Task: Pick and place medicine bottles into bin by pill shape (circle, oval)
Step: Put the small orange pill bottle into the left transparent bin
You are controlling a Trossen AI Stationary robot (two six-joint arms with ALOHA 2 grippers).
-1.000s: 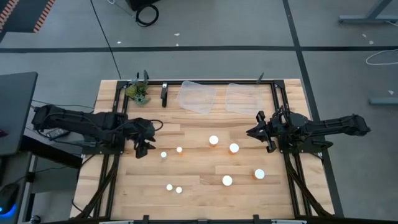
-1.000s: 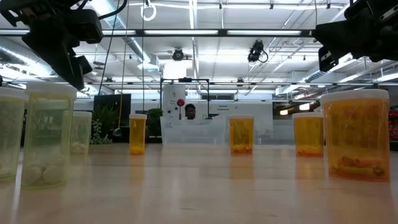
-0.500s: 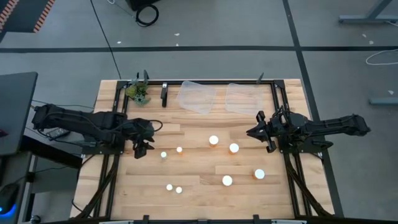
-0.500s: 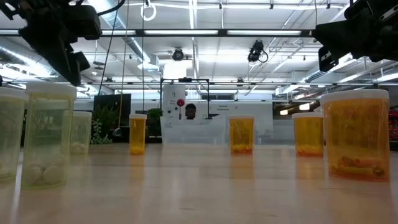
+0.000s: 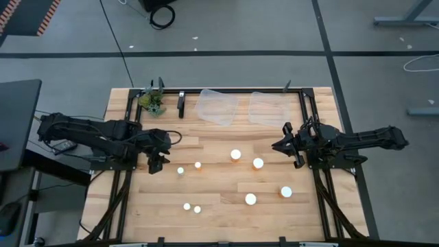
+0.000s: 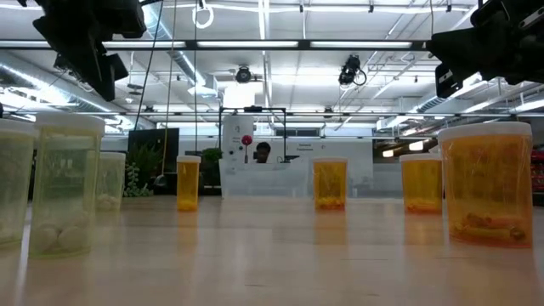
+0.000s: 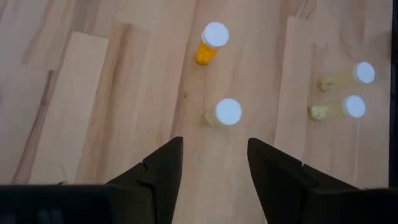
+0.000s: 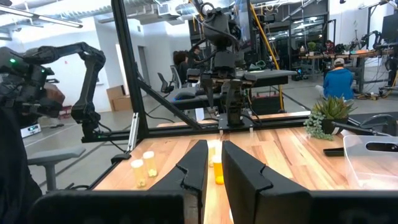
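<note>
From where I stand, the nearest things on the pale wooden table [image 5: 219, 213] are two tiny white-capped bottles [image 5: 191, 207] side by side at the front, and to their right two wider amber bottles with round white caps [image 5: 251, 199]. None of the medicine bottles has been lifted; all eight stand on the wood.

Further in, the left gripper [image 5: 155, 165] hangs just beside a tiny pale bottle [image 5: 180, 170], its fingers spread and empty. In the left wrist view that bottle [image 7: 224, 113] sits just beyond the open fingertips, with a small orange bottle [image 7: 211, 42] farther on. Over the last second this arm has lifted a little in the low view, while the bottle has not budged. I take that as lining up for the first pick, so the sorting has barely begun.

The right gripper [image 5: 280, 145] waits above the table's right side, well apart from any bottle, fingers nearly pressed together with only a narrow slit between them, holding nothing.

At the far edge lie two clear plastic bins [image 5: 218, 106], both without bottles, and a small green potted plant [image 5: 151, 101] at the left corner. Nothing blocks the way to the bins; the neighbouring bottles are near enough to be knocked over.
</note>
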